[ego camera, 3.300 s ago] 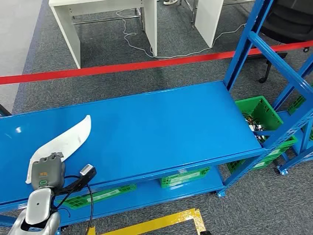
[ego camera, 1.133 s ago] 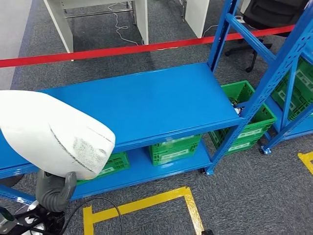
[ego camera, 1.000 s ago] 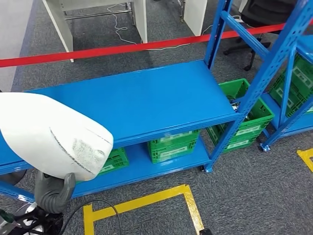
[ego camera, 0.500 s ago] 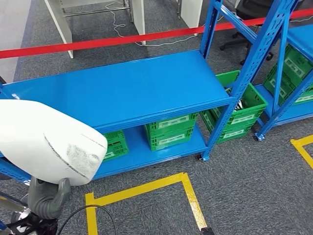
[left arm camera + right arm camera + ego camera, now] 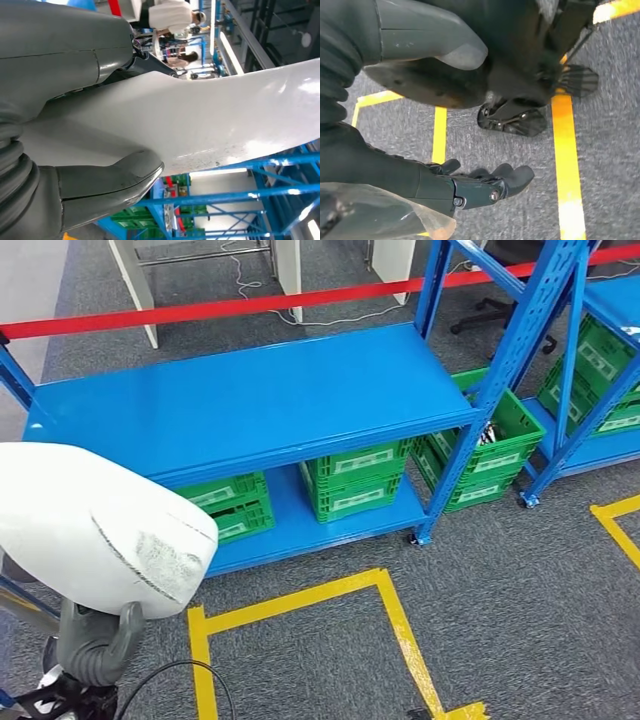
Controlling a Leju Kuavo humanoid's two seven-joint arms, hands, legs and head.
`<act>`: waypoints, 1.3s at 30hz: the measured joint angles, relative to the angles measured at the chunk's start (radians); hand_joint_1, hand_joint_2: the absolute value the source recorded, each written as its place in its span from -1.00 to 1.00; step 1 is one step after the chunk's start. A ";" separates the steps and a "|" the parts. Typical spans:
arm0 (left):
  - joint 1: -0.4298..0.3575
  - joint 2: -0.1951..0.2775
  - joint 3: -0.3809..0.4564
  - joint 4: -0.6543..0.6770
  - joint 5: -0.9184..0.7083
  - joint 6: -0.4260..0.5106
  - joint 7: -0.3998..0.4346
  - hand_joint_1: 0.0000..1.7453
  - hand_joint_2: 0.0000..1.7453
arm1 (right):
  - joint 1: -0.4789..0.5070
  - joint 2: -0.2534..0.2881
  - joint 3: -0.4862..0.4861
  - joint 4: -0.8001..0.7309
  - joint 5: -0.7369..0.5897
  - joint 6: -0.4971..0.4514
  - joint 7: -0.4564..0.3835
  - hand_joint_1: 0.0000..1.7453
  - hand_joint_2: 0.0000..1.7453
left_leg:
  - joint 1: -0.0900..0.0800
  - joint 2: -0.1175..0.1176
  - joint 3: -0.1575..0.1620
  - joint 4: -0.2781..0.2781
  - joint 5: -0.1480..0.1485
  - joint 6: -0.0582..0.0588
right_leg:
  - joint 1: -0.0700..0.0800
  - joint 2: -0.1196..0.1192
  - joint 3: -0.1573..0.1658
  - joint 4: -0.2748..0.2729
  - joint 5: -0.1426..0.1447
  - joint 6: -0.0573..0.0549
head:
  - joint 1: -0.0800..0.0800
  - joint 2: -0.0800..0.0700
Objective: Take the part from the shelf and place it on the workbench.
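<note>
The part (image 5: 98, 530) is gripped in the left hand (image 5: 94, 640), its long axis crosswise above it; the right hand (image 5: 471, 185) hangs released, fingers apart.

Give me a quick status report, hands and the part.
Left hand holds the white part, lifted off the blue shelf. Right hand open, hanging over the carpet. Workbench unseen.

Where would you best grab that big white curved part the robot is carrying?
Probably on a long edge near the middle, thumb on one face and fingers on the other. The white part is a thin, broad, curved shell, too wide to wrap around. The left hand grips it much this way, from below at one edge.
</note>
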 joint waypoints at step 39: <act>0.000 -0.007 0.015 0.000 0.001 -0.009 0.000 1.00 1.00 | 0.008 0.001 0.008 0.001 0.006 0.005 -0.014 -1.00 1.00 | 0.008 -0.085 0.077 0.002 -0.082 -0.001 | -0.004 0.049 -0.113 0.012 0.064 0.007 | -0.003 0.000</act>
